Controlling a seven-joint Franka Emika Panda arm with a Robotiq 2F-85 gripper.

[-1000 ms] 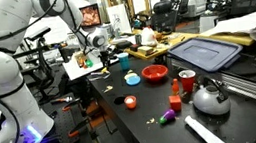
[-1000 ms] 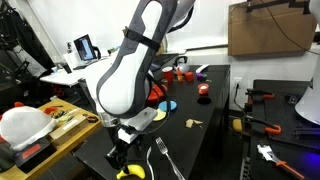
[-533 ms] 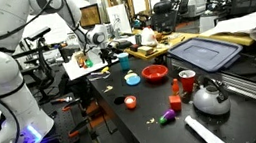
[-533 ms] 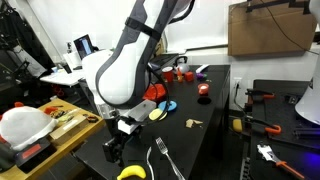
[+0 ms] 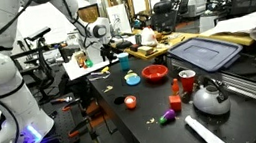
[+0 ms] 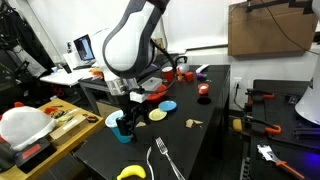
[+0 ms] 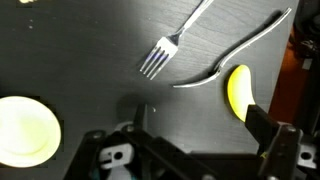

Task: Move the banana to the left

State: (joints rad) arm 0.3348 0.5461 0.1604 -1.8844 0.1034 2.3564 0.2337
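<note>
Banana (image 6: 131, 172) lies flat on the dark table (image 6: 215, 150), close to its near edge in an exterior view, with the fork (image 6: 160, 157) just beside it. The gripper (image 6: 124, 128) hangs above the table, off to one side of the banana and apart from it. In the wrist view its jaws stand spread with nothing between them.

As a small toy, the banana is probably very light and stiff, with a smooth skin that could slip or skid under a loose pinch. Its curve suggests it may rock or spin if pressed near a tip. The safest hold looks to be at the middle of the arc, with the jaws closing across its narrow width.

The wrist view adds the detail around the banana (image 7: 238, 90). A silver curved utensil (image 7: 250, 45) runs just beside its upper end, and the fork (image 7: 160, 55) lies a little further off, so the jaws must come down without catching either. That view gives no sense of height, which the exterior view supplies. The exterior view with the red bowl (image 5: 155, 74) shows the whole cluttered table, but there the banana is only a small yellow shape.
</note>
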